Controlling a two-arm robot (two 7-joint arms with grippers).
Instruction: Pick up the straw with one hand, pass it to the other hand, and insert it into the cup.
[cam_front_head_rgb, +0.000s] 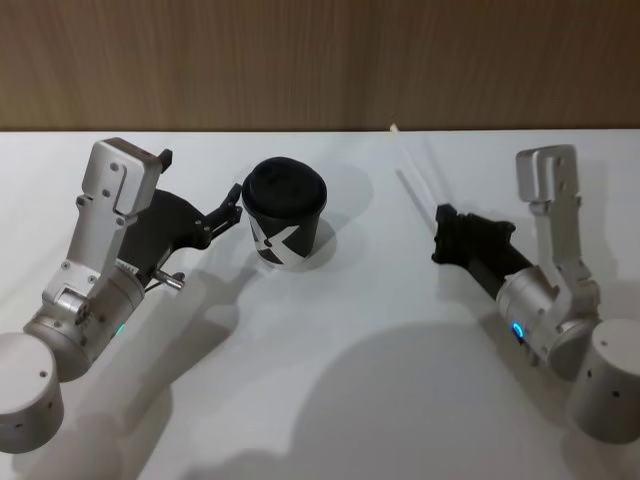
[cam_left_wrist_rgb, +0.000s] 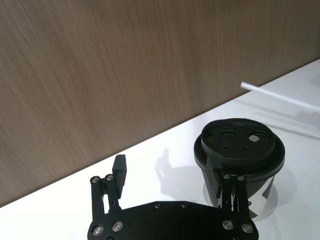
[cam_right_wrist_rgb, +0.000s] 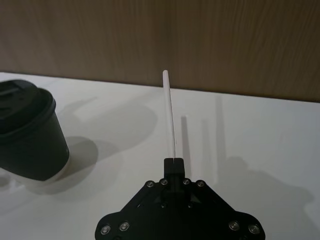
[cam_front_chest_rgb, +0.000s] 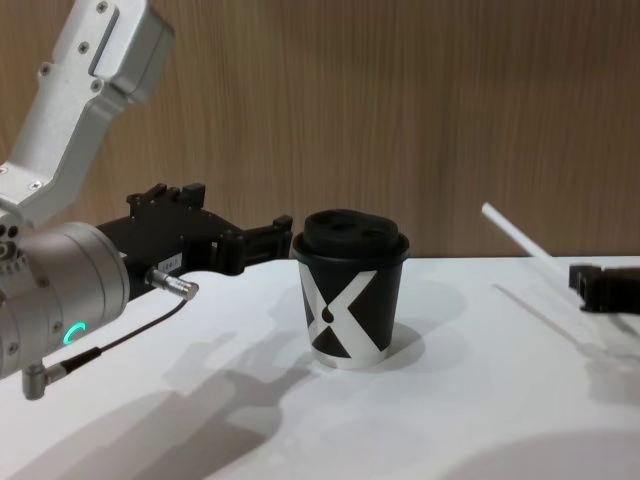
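While open beside cup, L hand empty, R hand tight on straw above table.

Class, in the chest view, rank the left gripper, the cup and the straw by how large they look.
The cup and left gripper beside it look alike; the gripper is nearer the camera.
The straw, held by the right gripper, is smallest.

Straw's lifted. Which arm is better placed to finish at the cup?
Likely left: the left gripper is open right beside the cup; the right gripper, shut on the straw, sits farther off.
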